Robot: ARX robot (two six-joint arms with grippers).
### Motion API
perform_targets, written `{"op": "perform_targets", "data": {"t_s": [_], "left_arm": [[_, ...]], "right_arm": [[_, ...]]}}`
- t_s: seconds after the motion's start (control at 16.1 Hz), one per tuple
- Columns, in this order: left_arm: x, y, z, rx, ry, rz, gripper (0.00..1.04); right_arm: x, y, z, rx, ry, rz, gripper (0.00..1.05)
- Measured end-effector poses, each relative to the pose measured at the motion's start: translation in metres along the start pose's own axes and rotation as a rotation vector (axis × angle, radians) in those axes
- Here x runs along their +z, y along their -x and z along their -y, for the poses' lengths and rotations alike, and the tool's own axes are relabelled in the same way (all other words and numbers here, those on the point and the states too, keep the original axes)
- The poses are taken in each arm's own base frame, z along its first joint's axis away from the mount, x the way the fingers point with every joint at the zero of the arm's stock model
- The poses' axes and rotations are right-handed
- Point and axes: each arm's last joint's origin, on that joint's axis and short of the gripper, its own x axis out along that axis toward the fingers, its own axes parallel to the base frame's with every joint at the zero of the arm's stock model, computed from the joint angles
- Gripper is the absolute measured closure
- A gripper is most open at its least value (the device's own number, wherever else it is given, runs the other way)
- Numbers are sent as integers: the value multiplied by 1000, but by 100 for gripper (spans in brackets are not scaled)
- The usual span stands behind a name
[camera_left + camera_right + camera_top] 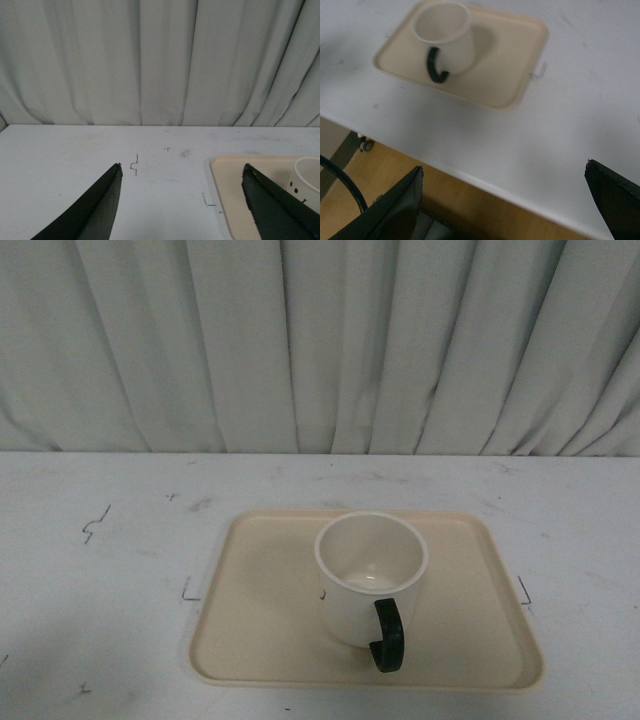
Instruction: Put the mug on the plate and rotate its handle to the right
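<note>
Since neither arm shows in my front view, I read both grippers off the wrist cameras. The left gripper (pixel 182 167) has its two dark fingers (pixel 95 210) spread wide with only bare table between them; it holds nothing. The right gripper (pixel 503 166) is likewise wide open and empty. It hangs out past the near edge of the table, with wooden floor (pixel 470 200), a small caster wheel (pixel 366 145) and a black cable (pixel 345 185) below it.

Closest to me on the white table (pixel 100 640) is the near rim of the plate (pixel 260 640), lying flat. The mug (pixel 365 580) stands upright on it, toward the near side and slightly right of the plate's middle, mouth up and empty. The handle (pixel 388 636) is on the mug's near side, facing me and just right of the mug's centre line, not out to the right. From the left wrist camera I catch part of a black printed face (pixel 297 192) on the mug's wall.

Small black corner marks (pixel 188 590) sit on the table just beside the plate's left and right edges, and another squiggle (pixel 95 523) lies well off to the left. Behind the table's far edge hangs a pale pleated curtain (pixel 320 340).
</note>
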Motion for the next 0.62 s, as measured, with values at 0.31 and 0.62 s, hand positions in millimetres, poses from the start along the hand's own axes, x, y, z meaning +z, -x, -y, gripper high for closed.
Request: {"op": "perform_targets", "data": {"t_s": [0.31, 0.62], "left_arm": [[0, 0, 0, -1, -1, 0, 7], [0, 0, 0, 0, -1, 0, 7]], "right_arm": [[88, -61, 11, 37, 148, -119, 6], [150, -162, -18, 80, -44, -359, 6]]}}
